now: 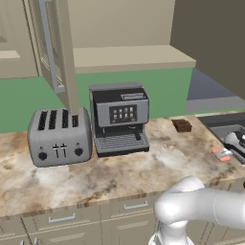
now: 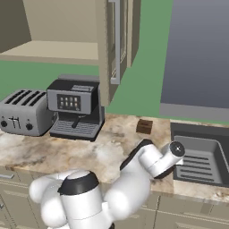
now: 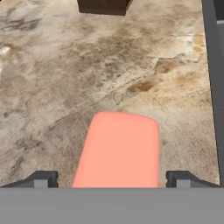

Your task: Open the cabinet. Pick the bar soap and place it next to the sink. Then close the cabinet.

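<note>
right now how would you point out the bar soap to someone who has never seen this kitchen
Find the sink at the right end of the marble counter. Just left of its rim lies the bar soap, flat on the stone. It is salmon pink with rounded corners, unlike the dark brown block farther back.

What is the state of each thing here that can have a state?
Cabinet: door open.
Soap: flat on the counter beside the sink, between the fingertips, apart from both.
Gripper: open, holds nothing.
Sink: nothing seen inside.
Brown block: on the counter, apart from the soap.
Toaster: slots look empty.
Coffee machine: no cup under it.
</note>
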Tool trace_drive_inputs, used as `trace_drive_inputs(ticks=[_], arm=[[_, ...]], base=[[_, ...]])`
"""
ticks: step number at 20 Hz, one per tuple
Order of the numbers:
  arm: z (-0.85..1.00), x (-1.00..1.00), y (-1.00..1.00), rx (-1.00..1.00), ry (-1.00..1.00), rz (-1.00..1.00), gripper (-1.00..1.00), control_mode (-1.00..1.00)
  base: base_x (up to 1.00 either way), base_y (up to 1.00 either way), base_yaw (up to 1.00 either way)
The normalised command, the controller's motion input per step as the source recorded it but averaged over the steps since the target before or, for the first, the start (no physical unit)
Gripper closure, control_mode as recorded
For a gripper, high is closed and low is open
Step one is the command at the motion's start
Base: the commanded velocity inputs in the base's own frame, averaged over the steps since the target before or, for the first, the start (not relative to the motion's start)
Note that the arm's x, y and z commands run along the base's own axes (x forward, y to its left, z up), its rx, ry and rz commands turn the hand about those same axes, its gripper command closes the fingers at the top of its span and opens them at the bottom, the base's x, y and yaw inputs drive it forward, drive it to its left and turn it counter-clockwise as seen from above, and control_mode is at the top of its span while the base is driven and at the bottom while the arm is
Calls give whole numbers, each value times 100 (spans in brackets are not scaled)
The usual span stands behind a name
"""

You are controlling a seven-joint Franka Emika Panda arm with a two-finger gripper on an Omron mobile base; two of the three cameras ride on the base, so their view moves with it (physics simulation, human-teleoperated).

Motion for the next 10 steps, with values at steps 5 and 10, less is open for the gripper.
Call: trace_drive_inputs(ticks=[5,10], arm=[[30,-63,0,0,0,0,-100,-100],[33,-66,2,0,-3,0,-100,-100]], base=[[0,0,0],[0,0,0]])
